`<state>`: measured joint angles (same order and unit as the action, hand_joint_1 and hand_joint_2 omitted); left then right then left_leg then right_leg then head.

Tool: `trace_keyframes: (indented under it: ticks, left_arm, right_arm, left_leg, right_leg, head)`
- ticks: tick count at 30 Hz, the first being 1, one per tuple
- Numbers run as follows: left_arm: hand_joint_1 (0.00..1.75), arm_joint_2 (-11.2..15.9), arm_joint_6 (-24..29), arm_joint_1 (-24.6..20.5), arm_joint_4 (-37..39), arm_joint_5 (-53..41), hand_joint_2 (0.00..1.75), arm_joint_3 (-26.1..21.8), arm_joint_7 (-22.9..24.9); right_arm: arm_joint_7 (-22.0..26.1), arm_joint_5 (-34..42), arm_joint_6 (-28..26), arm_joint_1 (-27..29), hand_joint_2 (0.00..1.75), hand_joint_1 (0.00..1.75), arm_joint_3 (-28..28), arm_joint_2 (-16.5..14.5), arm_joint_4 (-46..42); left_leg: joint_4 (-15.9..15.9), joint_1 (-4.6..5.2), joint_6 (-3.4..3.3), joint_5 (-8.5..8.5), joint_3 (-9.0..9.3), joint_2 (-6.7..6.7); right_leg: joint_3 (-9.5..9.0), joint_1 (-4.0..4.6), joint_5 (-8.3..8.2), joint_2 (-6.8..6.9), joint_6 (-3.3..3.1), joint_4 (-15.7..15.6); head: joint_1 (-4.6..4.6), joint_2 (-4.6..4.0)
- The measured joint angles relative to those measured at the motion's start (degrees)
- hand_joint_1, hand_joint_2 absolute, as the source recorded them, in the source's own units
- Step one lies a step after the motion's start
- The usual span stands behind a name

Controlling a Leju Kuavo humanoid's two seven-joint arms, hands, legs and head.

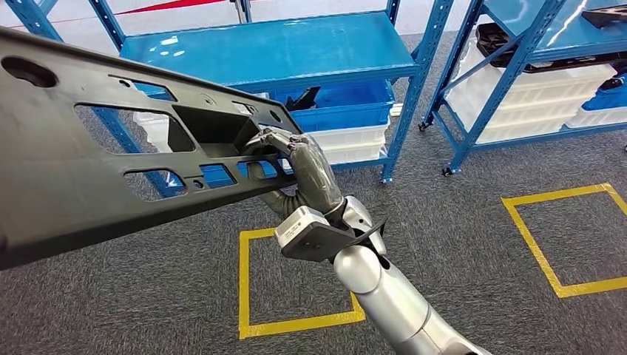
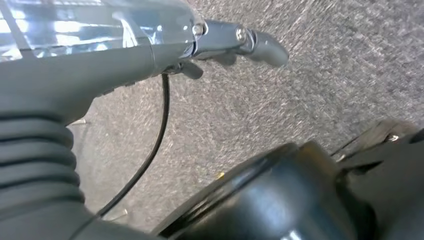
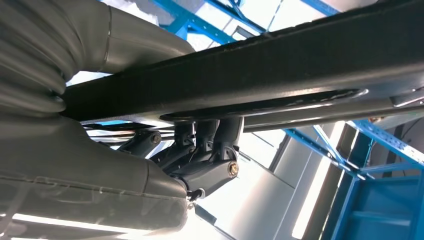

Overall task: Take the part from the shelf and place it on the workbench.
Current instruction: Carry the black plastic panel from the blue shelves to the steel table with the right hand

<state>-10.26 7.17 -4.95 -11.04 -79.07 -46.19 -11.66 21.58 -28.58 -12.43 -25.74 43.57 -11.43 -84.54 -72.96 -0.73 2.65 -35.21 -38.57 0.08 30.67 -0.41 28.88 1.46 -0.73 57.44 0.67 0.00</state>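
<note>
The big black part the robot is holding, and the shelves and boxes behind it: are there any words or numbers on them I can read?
None: no words, numbers or labels can be read.
The black part held by the right hand: moulded holes, no writing.
The blue shelf and white bins: no readable label.
The yellow floor squares are plain tape outlines.

Head view high, facing forward-down onto blue shelf (image 1: 273,48); wrist views close behind hands, left toward carpet (image 2: 280,115).
</note>
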Motion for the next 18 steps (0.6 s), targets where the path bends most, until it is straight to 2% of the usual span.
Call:
trace_keyframes:
  ticks: [1, 2, 3, 5, 7, 9, 11, 13, 15, 16, 17, 18]
  left_arm:
    - [0.0, 0.01, 0.0, -0.05, 0.0, 0.02, 1.75, -0.01, -0.03]
    - [0.0, 0.01, 0.0, -0.07, -0.01, 0.02, 1.75, -0.02, -0.01]
    - [0.0, 0.02, 0.0, -0.05, -0.01, 0.01, 1.75, -0.02, 0.04]
    - [0.0, 0.06, -0.01, 0.01, -0.02, -0.05, 1.75, -0.01, 0.12]
    - [0.0, 0.09, -0.02, 0.09, -0.02, -0.12, 1.75, 0.0, 0.14]
    - [0.0, 0.11, -0.02, 0.17, -0.02, -0.14, 1.75, 0.01, 0.15]
    - [0.0, 0.12, -0.02, 0.18, -0.02, -0.14, 1.75, 0.0, 0.15]
    - [0.0, 0.13, -0.02, 0.12, -0.02, -0.14, 1.75, 0.0, 0.12]
    - [0.0, 0.14, -0.02, 0.09, -0.02, -0.14, 1.75, 0.0, 0.1]
    - [0.0, 0.14, -0.02, 0.09, -0.02, -0.14, 1.75, 0.0, 0.09]
    - [0.0, 0.14, -0.02, 0.1, -0.02, -0.14, 1.75, 0.0, 0.09]
    - [0.0, 0.13, -0.02, 0.09, -0.02, -0.14, 1.75, 0.01, 0.09]
  right_arm:
    - [-0.05, -0.03, -0.01, 0.03, 1.75, 1.75, 0.05, 0.0, 0.14]
    - [-0.09, -0.05, -0.02, 0.04, 1.75, 1.75, 0.12, 0.0, 0.25]
    - [-0.11, -0.06, -0.03, 0.04, 1.75, 1.75, 0.19, 0.0, 0.31]
    - [-0.11, -0.07, -0.07, 0.01, 1.75, 1.75, 0.28, 0.0, 0.35]
    - [-0.11, -0.07, -0.12, -0.01, 1.75, 1.75, 0.31, 0.0, 0.37]
    - [-0.11, -0.07, -0.14, -0.01, 1.75, 1.75, 0.34, -0.01, 0.41]
    - [-0.11, -0.08, -0.14, -0.06, 1.75, 1.75, 0.4, -0.01, 0.43]
    - [-0.11, -0.1, -0.15, -0.11, 1.75, 1.75, 0.51, 0.04, 0.46]
    - [-0.11, -0.11, -0.16, -0.03, 1.75, 1.75, 0.62, 0.18, 0.54]
    - [-0.11, -0.11, -0.16, 0.04, 1.75, 1.75, 0.65, 0.27, 0.6]
    - [-0.11, -0.11, -0.16, 0.1, 1.75, 1.75, 0.67, 0.34, 0.66]
    - [-0.11, -0.11, -0.16, 0.12, 1.75, 1.75, 0.67, 0.39, 0.71]
  left_leg:
    - [-1.87, 0.01, 0.03, -0.36, -0.3, 0.02]
    - [-1.43, -0.02, 0.05, 0.45, 0.45, 0.09]
    - [1.16, -0.06, 0.05, 2.12, 2.1, 0.31]
    - [8.78, 0.1, 0.03, 5.22, 6.13, 1.77]
    - [12.83, 0.52, -0.21, 6.0, 7.84, 2.88]
    - [13.5, 0.66, -0.77, 5.86, 7.62, 2.16]
    - [14.14, 0.38, -1.65, 6.18, 7.34, 1.14]
    - [14.45, 0.08, -2.53, 6.77, 6.84, 0.35]
    - [14.45, 0.02, -2.87, 7.23, 6.19, -0.45]
    - [14.45, 0.02, -2.88, 7.43, 5.98, -0.89]
    - [14.45, 0.02, -2.84, 7.61, 5.85, -1.34]
    - [14.45, 0.03, -2.78, 7.76, 5.8, -1.81]
  right_leg:
    - [0.15, 0.06, -0.04, 0.34, -0.05, 0.13]
    - [0.25, 0.08, -0.04, 0.67, -0.05, 0.28]
    - [0.29, 0.07, 0.0, 1.01, 0.01, 0.44]
    - [0.37, 0.16, 0.17, 1.66, 0.32, 0.81]
    - [0.57, 0.39, 0.15, 2.29, 0.82, 1.11]
    - [0.78, 0.49, -0.14, 3.07, 1.34, 1.16]
    - [1.28, 0.32, 0.66, 2.36, 1.9, 1.89]
    - [3.45, 0.13, 3.79, 0.46, 2.32, 6.54]
    - [6.77, 0.1, 7.03, -0.34, 2.46, 13.89]
    - [7.72, 0.1, 7.44, -0.4, 2.47, 16.11]
    - [7.65, 0.11, 6.78, -0.46, 2.45, 16.27]
    - [6.45, 0.12, 5.12, -0.61, 2.37, 14.1]
  head:
    - [-0.16, 0.0]
    - [-0.29, 0.0]
    - [-0.39, 0.0]
    - [-0.6, 0.0]
    - [-0.67, 0.0]
    - [-0.62, 0.0]
    - [-0.52, 0.0]
    - [0.03, 0.0]
    - [0.79, 0.0]
    - [1.04, 0.0]
    - [1.26, 0.0]
    - [1.46, 0.0]
